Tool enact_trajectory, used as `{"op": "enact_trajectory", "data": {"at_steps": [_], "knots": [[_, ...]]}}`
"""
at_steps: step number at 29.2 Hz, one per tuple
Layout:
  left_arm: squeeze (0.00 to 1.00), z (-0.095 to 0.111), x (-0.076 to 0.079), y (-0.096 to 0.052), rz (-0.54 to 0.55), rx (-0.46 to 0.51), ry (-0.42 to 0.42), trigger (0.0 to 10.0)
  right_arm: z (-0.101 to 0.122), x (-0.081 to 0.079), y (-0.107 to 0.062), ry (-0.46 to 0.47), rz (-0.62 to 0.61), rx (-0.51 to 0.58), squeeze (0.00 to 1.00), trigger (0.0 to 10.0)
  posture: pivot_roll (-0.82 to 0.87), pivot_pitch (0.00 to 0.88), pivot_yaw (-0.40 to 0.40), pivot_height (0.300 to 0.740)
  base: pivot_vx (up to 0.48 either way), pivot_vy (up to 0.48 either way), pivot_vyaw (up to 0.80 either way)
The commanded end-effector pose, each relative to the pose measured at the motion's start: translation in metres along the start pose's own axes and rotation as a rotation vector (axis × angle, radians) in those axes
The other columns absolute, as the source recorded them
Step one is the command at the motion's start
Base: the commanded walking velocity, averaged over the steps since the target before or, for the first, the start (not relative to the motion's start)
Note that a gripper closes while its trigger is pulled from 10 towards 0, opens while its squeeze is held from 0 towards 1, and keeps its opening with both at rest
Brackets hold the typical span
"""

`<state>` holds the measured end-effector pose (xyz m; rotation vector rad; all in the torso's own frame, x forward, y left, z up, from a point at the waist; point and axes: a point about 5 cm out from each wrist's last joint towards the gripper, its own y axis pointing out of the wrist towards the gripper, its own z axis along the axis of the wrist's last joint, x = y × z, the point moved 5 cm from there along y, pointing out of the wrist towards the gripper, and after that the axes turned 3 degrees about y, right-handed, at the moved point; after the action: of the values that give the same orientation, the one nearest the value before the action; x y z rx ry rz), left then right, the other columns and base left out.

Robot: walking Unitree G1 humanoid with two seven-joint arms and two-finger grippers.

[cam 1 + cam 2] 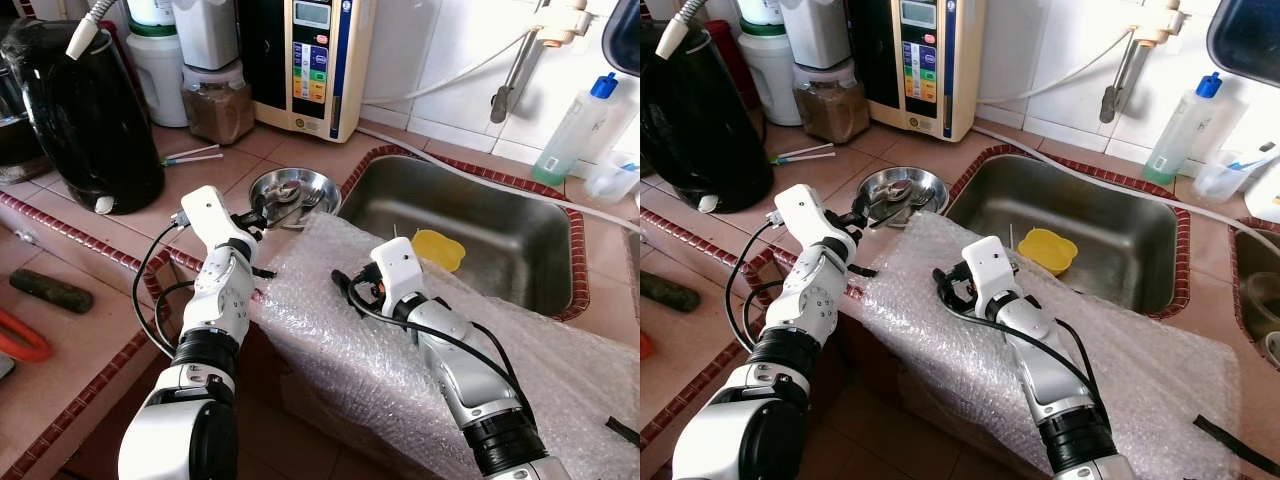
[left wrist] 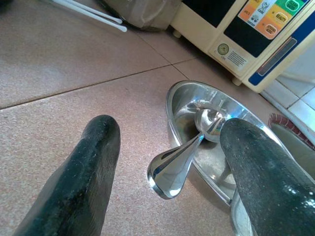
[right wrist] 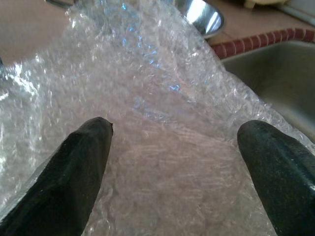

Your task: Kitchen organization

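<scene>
Cutlery lies in a small steel bowl (image 1: 292, 193) on the tiled worktop (image 1: 120, 330), just beside the sink (image 1: 470, 235). One spoon (image 2: 178, 161) rests with its handle hanging out over the bowl's rim; probably it was left propped there, which makes the handle the easy part to take.

Left claw (image 2: 167, 167): released, fingers spread either side of the spoon handle, no contact visible. Judged step: lining up to grasp the spoon. The handle is polished and rounded, so it may slip or tip the bowl if pinched off-centre.

Right claw (image 3: 172, 157): released, fingers wide apart, hovering over a sheet of bubble wrap (image 1: 400, 330) that drapes over the worktop edge and the near rim of the sink. It grips nothing.

A yellow dish (image 1: 438, 249) lies in the sink basin. A black kettle (image 1: 85, 115) stands well to the left.

Writing: the white appliance (image 1: 310, 60) against the wall carries coloured button labels and a small display, but nothing is legible. The bottle with the blue cap (image 1: 575, 130) shows no readable label.
</scene>
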<state>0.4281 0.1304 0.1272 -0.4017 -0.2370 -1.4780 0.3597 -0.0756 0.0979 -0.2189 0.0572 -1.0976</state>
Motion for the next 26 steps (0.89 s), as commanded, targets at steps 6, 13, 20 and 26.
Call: {"op": "enact_trajectory", "data": {"at_steps": [6,13,20,26], "knots": [[0.0,0.002,0.008,0.002,-0.03,0.004,-0.001,10.0,0.057,-0.017,-0.01,0.084,0.147,0.294,0.0,10.0,0.07,0.0,-0.024,0.74,0.0,0.0,0.0],[0.0,0.001,0.01,0.001,-0.033,0.0,-0.009,10.0,0.07,-0.011,-0.014,0.119,0.13,0.372,0.0,10.0,0.07,0.0,-0.026,0.74,0.0,0.0,0.0],[0.0,-0.001,0.012,0.0,-0.056,-0.005,-0.046,0.0,0.069,-0.012,-0.015,0.109,0.138,0.365,0.0,10.0,0.06,0.0,-0.027,0.74,0.0,0.0,0.0],[0.0,-0.001,0.016,0.001,-0.082,-0.014,-0.096,0.0,0.065,-0.015,-0.015,0.095,0.141,0.351,0.0,10.0,0.06,0.0,-0.028,0.74,0.0,0.0,0.0]]}}
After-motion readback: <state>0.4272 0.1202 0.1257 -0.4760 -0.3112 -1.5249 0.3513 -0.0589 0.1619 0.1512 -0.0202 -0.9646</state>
